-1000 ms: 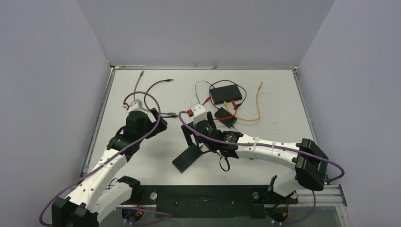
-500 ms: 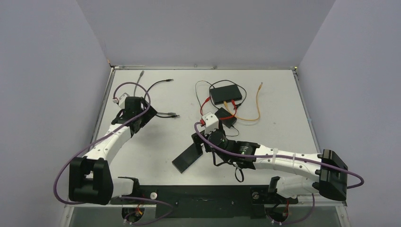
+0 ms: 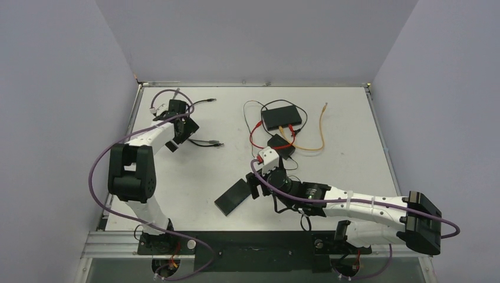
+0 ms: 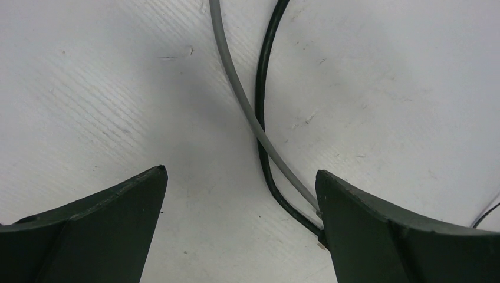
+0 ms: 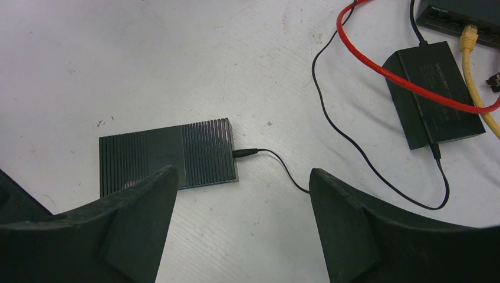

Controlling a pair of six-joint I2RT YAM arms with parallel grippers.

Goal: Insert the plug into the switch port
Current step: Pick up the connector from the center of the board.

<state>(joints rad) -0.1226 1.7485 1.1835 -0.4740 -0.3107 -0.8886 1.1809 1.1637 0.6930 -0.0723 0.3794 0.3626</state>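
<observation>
Plug (image 3: 219, 143) of the black cable (image 4: 262, 88) lies loose, well left of the switch (image 3: 282, 116): not grasped, not inserted. Left gripper (image 4: 240, 172) hangs open over that cable; right gripper (image 5: 243, 170) gapes empty over a ribbed box (image 5: 168, 154).

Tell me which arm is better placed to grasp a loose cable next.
Left: the left gripper, open, hangs over the grey cable and black cable; the right gripper faces the ribbed box.
</observation>
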